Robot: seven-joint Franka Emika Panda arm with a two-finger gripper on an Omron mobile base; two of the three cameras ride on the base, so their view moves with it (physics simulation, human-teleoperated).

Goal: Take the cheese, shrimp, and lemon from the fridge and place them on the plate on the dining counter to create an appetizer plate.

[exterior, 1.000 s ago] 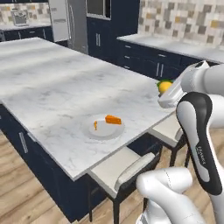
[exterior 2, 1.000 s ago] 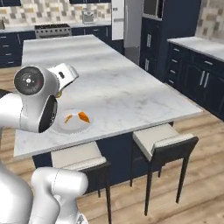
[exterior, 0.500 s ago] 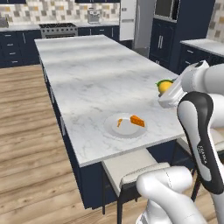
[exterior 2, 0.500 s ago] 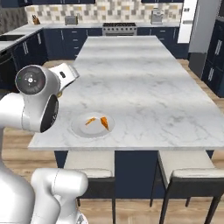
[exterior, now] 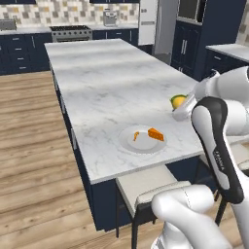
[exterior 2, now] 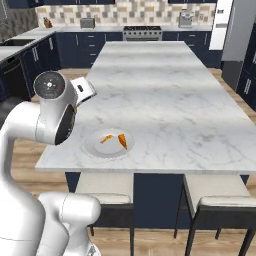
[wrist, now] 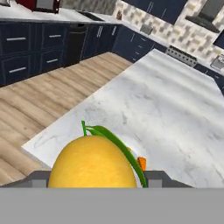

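With the lemon [wrist: 92,162] pinched in the gripper [wrist: 94,181] still well short of the plate [exterior: 127,144], it could be released early and rolled off the counter [exterior: 107,87].

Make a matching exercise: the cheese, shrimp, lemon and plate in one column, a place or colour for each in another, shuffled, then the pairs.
Things:
1. cheese
2. shrimp
3. lemon
4. plate

Descriptions:
A. round and white, near the dining counter's front edge
B. yellow, held between the jaws, above the counter
C. chunky orange wedge lying on the plate
D. thin orange sliver lying on the plate beside the wedge

Pairs: 1-C, 2-D, 3-B, 4-A
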